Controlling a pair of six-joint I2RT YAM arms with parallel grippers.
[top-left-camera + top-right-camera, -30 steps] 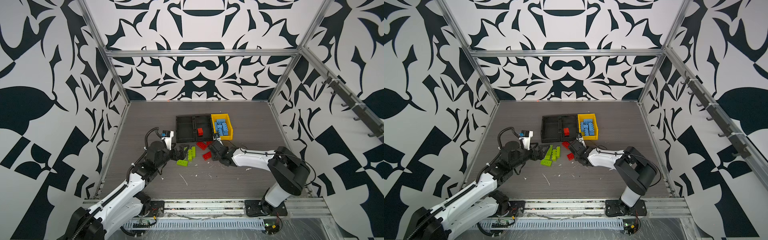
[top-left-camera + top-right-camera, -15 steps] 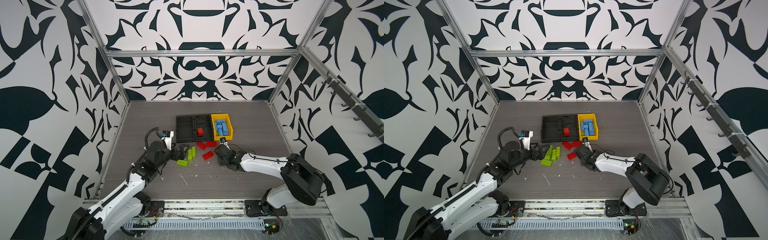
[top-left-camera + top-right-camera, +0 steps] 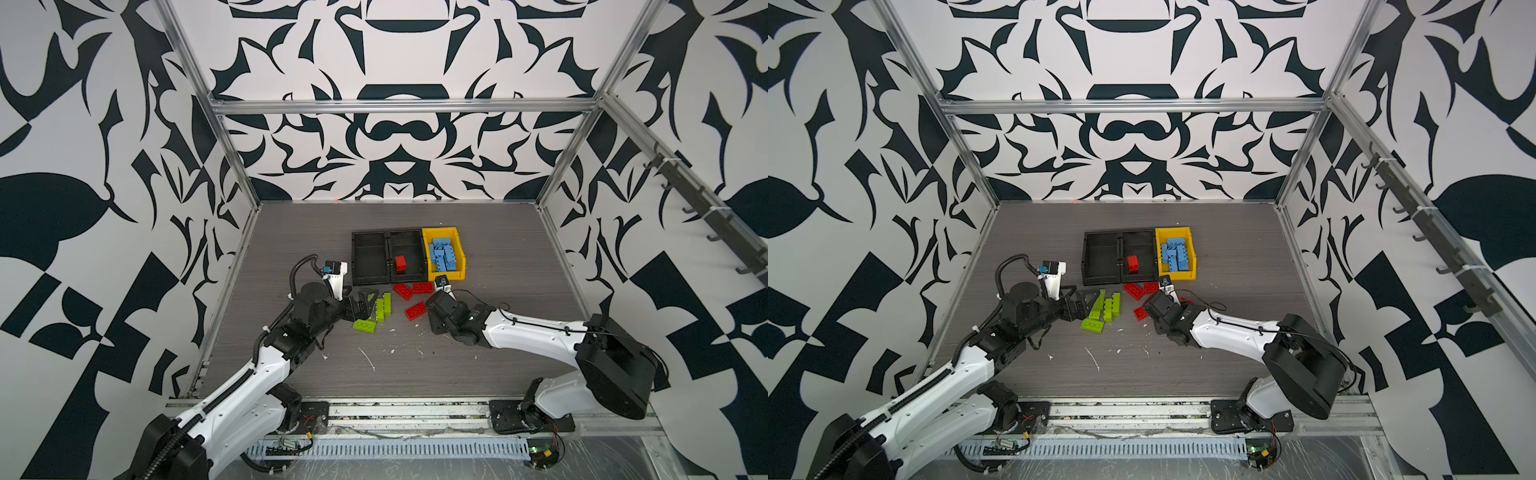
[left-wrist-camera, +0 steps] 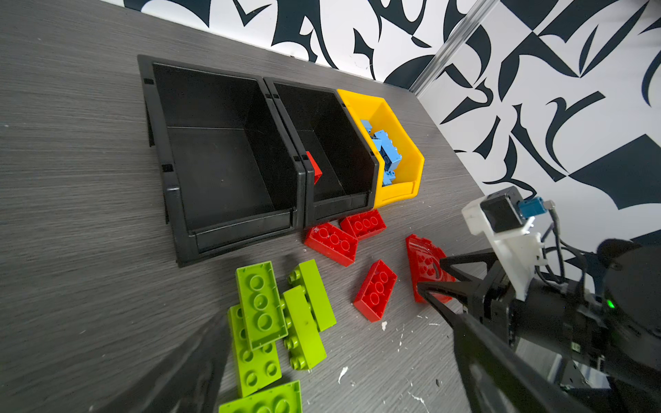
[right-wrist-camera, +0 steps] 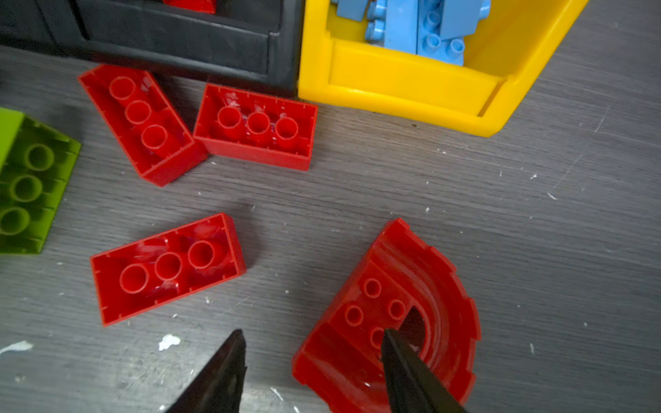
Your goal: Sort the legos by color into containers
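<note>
**Checking Pincer State at the Loose Bricks**

1. Right pincer (image 5: 314, 372): the jaws are part-way spread and pinch nothing. One finger (image 5: 404, 372) reaches over the hollow of the red arch piece (image 5: 393, 286). The other finger (image 5: 221, 372) stands outside the arch's leg, with a strip of grey worktop (image 5: 465, 186) showing between finger and plastic. That leg sits between the jaws, ungripped. The left wrist view shows the same right pincer (image 4: 429, 275) astride the arch (image 4: 425, 257), which lies flat on the worktop.

2. Left pincer (image 3: 368, 302) (image 3: 1086, 305): the jaws are spread wide and hold nothing. It sits left of centre in both top views, just beside the lime green bricks (image 3: 381, 306) (image 3: 1108, 307). Whether a finger touches them cannot be told.

3. Brick locations:
   - Three loose red bricks (image 3: 415, 311) (image 5: 166, 268) lie studs-down on the worktop (image 3: 415, 374). They are just below the bins at mid-frame in both top views, and two of them touch.
   - A single red brick (image 3: 400, 263) (image 3: 1133, 263) rests in the right-hand one of the two joined black bins (image 3: 409, 245) (image 3: 1138, 243).
   - The light blue bricks (image 3: 442, 253) (image 3: 1177, 253) fill the yellow bin (image 3: 449, 274) (image 3: 1177, 275), which stands against the right side of the black pair.
</note>
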